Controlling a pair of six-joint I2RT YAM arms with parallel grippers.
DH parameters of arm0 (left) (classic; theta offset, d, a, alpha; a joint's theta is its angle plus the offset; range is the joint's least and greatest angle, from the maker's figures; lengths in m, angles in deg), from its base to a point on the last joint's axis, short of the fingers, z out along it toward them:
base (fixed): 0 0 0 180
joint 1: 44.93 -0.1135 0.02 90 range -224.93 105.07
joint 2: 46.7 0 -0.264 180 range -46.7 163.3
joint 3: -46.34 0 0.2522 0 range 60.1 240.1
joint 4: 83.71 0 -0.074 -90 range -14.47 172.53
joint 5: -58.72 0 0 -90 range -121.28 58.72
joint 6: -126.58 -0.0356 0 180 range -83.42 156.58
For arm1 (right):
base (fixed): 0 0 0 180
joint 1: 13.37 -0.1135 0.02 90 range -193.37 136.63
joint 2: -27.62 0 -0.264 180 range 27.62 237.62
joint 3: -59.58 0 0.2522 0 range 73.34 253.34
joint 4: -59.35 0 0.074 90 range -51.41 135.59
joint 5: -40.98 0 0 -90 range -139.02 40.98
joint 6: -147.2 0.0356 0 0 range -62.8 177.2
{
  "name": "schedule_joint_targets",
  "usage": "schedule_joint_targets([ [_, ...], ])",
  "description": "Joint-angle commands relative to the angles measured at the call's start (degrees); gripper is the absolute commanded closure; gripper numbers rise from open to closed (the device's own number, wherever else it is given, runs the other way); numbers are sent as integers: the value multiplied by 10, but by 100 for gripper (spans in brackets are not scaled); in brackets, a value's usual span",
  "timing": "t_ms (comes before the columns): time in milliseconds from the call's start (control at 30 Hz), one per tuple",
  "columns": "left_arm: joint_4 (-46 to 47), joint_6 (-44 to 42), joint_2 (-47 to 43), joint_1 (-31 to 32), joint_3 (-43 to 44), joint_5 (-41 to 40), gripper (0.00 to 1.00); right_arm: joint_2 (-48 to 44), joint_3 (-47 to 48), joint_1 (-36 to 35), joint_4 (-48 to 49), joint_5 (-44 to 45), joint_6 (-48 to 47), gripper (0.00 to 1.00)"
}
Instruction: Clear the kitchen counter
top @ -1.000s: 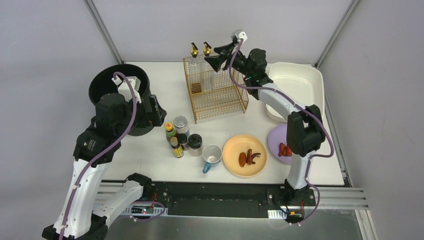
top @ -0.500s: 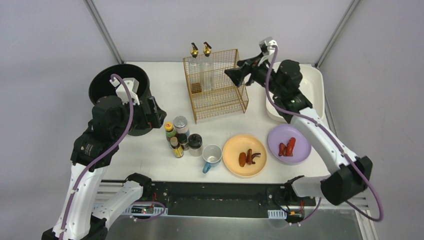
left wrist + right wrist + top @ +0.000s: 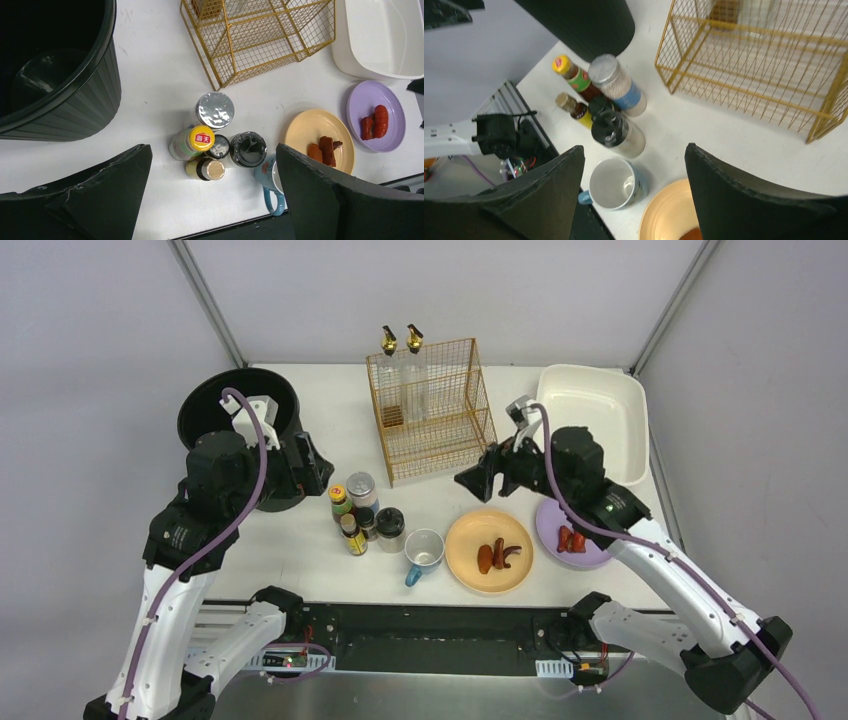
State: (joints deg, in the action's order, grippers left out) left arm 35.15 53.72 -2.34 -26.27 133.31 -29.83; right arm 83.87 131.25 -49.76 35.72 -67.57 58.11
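Both arms hang above the tabletop [image 3: 300,550] and neither carries anything. The right end effector [image 3: 475,482], fingers spread with nothing between them, hovers just in front of the gold wire rack [image 3: 432,410], tipped down toward the cluster of condiment bottles [image 3: 360,512] and the blue mug [image 3: 424,551]; that looks like lining up a pick. The left end effector [image 3: 212,148] is spread wide too, parked high to the left of the rack by the black bin [image 3: 75,100], probably waiting its turn. The tabletop lies flat, face up, its long axis running left to right along the black front rail, right under the rack. The food-bearing orange plate [image 3: 470,570] and purple plate [image 3: 360,100] sit on it in front of the rack and to the right, likely awaiting the cream tub [image 3: 590,405].
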Motion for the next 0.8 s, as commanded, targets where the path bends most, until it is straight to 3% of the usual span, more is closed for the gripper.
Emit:
schedule_joint_targets([
  [0, 14, 10, -3, -3, -11, 2, 0, -31, -27, -54, -47, 60, 16, 23],
  [200, 15, 13, -4, -4, -15, 3, 0, -12, -38, -100, -22, 89, 27, 24],
  [767, 14, 18, -2, -4, -20, -8, 0, 171, 49, -219, 65, 179, 20, 23],
])
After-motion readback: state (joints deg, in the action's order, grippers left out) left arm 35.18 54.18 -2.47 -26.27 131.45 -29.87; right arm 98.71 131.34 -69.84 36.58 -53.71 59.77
